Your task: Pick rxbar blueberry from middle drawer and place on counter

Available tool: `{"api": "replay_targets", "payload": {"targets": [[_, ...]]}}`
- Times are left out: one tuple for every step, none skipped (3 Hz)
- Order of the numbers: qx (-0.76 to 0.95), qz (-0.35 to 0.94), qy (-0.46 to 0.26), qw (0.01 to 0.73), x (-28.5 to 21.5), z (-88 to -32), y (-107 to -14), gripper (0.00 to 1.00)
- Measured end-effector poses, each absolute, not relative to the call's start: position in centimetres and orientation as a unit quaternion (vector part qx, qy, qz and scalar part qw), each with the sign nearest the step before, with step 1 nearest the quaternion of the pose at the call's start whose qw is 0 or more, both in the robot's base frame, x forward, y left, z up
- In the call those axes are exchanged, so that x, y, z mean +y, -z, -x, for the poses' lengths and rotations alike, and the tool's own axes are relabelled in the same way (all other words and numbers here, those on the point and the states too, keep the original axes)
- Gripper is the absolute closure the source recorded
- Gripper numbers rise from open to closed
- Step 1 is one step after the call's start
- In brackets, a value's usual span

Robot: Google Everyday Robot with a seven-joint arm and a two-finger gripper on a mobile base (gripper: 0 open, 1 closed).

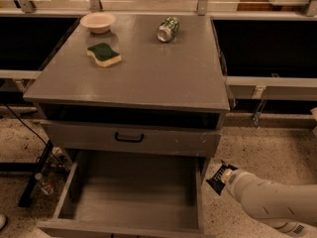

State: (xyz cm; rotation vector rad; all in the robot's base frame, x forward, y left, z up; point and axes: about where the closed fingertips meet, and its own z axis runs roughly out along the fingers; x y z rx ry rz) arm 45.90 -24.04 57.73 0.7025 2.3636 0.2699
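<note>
Half the task seemed done: the middle drawer (133, 195) showed nothing inside, a dark shape at the gripper (221, 178), at the drawer's 3 o'clock, was probably the rxbar blueberry (216, 180), and placing on the counter (148, 76) remained.

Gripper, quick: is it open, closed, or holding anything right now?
The gripper: closed, holding something. It is low, just outside the right wall of the open middle drawer.
</note>
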Motion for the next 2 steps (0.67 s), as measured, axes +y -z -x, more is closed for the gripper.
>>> {"api": "replay_targets", "payload": {"targets": [[0.882, -0.275, -0.106, 0.367, -25.2, -47.8, -60.6, 1.00], [0.861, -0.277, -0.110, 0.411, -26.6, -49.2, -64.3, 1.00]]}}
